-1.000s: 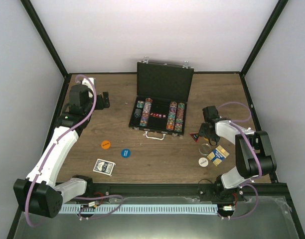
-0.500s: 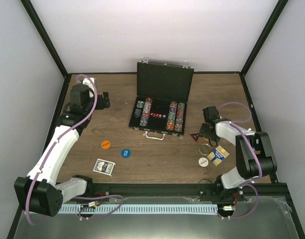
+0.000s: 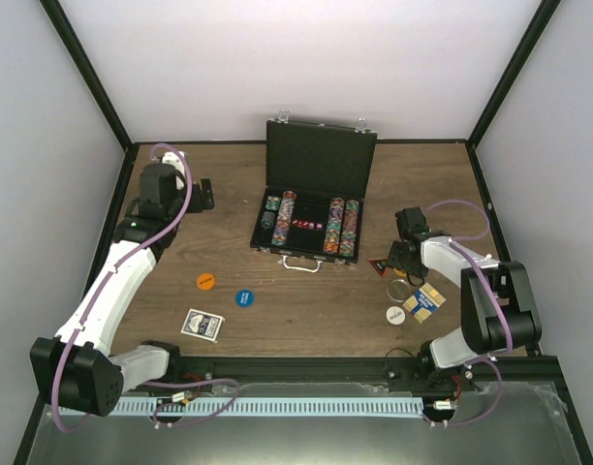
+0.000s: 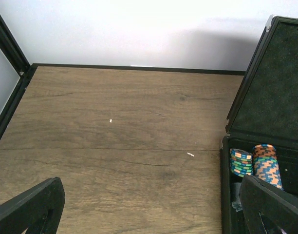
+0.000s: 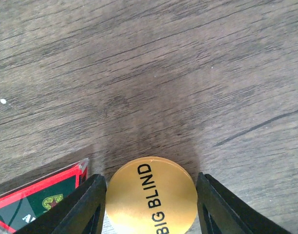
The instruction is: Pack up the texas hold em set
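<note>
The black case stands open at the table's middle, with rows of multicoloured chips inside. On the wood lie an orange disc, a blue disc, a white-bordered dark grey card deck and a white disc. My right gripper is low over the table, its fingers pressed against both sides of a gold "BIG BLIND" disc that lies flat. A red-edged dark triangle lies just left of it. My left gripper hangs open over bare wood left of the case.
A second card pack with a blue and yellow pattern lies just in front of the right gripper. Black frame posts and pale walls close off the table's back and sides. The case's lid stands upright.
The right gripper's fingers have drawn in onto the gold disc. The left arm has barely moved.
</note>
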Robot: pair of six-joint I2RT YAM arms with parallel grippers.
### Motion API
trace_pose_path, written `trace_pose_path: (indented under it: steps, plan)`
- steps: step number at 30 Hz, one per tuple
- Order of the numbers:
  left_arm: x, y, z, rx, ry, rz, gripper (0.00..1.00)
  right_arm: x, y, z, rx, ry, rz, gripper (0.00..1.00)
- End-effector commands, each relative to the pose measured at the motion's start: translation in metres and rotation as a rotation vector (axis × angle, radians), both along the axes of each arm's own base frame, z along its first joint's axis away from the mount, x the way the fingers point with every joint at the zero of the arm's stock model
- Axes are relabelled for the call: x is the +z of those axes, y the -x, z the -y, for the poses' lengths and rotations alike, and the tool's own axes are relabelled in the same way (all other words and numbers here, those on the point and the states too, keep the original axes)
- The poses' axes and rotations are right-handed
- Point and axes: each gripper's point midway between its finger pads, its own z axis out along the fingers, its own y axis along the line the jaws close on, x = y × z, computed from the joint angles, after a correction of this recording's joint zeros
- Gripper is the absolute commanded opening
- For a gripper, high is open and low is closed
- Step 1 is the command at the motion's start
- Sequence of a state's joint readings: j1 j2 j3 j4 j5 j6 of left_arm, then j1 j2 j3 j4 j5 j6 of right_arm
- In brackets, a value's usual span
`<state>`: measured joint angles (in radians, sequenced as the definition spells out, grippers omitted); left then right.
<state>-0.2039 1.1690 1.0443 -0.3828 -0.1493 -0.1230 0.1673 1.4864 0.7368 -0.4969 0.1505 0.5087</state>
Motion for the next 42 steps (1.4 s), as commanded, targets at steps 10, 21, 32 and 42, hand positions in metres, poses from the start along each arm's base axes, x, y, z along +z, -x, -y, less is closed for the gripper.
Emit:
trace_pose_path:
  steps: [10,21,32,42]
  plan:
    - [0.006,0.002,-0.001,0.010,0.001,0.032,1.00,0.028,-0.007,-0.012,0.041,-0.051,0.049,0.51]
    - [0.010,0.004,-0.001,0.006,0.000,0.047,1.00,0.073,-0.026,-0.072,0.188,-0.192,0.169,0.50]
    - [0.009,0.004,0.000,-0.001,-0.001,0.047,1.00,0.093,-0.062,-0.188,0.419,-0.248,0.232,0.50]
    - [0.009,0.005,-0.001,0.002,-0.003,0.048,1.00,0.057,-0.090,-0.258,0.534,-0.202,0.190,0.50]
